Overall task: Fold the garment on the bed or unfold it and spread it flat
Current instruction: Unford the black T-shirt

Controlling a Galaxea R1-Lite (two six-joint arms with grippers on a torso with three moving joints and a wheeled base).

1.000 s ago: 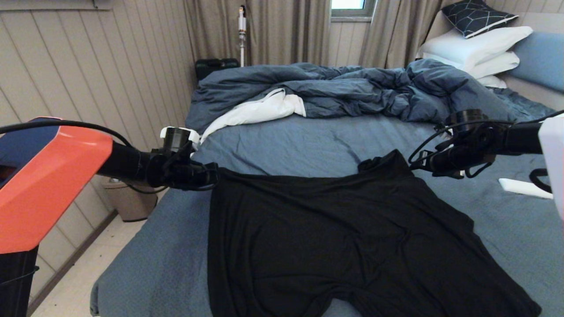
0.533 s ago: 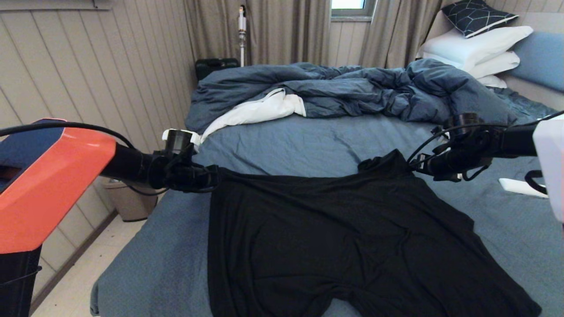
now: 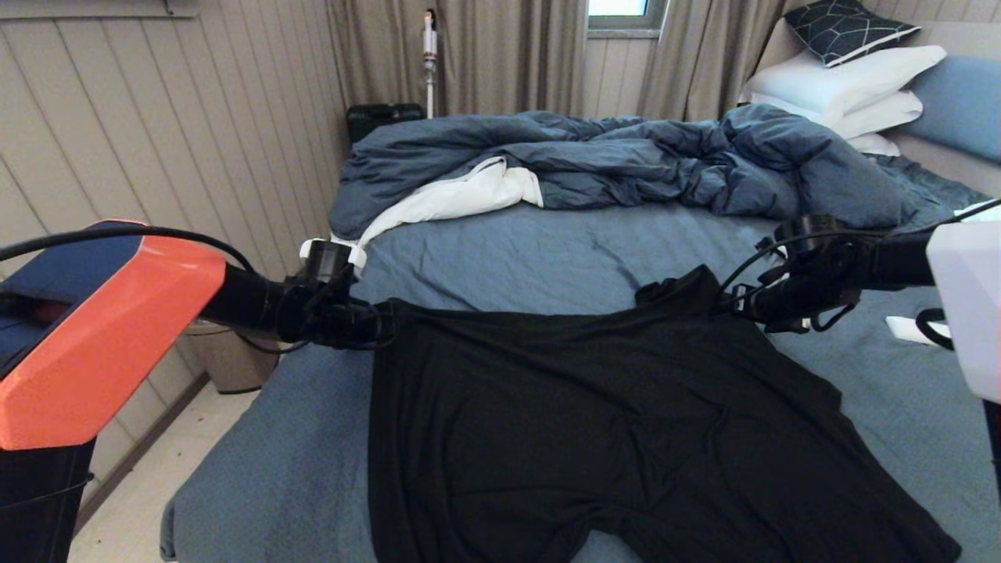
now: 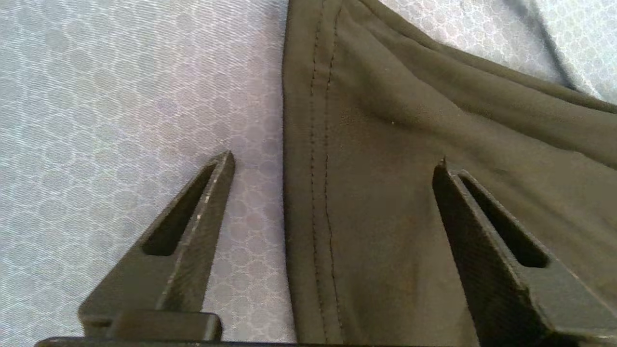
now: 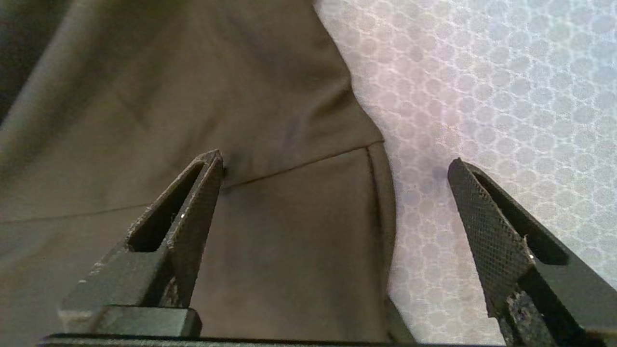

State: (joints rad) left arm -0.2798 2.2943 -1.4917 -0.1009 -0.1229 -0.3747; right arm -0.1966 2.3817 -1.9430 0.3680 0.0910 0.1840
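Note:
The garment [image 3: 594, 422], a plain black T-shirt, lies spread on the bed's slate-blue sheet [image 3: 516, 258], its hem toward the left. My left gripper [image 3: 382, 322] hovers at the hem's far corner, open, its jaws wide over the stitched hem [image 4: 318, 144] and the sheet [image 4: 120, 96]. My right gripper [image 3: 731, 303] is at the shirt's shoulder end, open too; in the right wrist view a seam and the garment's edge lie between its fingers [image 5: 487, 226] without being pinched. No print shows on the garment.
A rumpled dark blue duvet [image 3: 626, 160] with white lining crosses the bed's far half. White pillows [image 3: 844, 86] and a dark patterned cushion [image 3: 848, 27] are stacked at the far right. A small white object [image 3: 907, 330] lies right of the garment. A bin [image 3: 227, 360] stands on the floor, left.
Both grippers have opened wider. Both have sunk slightly toward the sheet.

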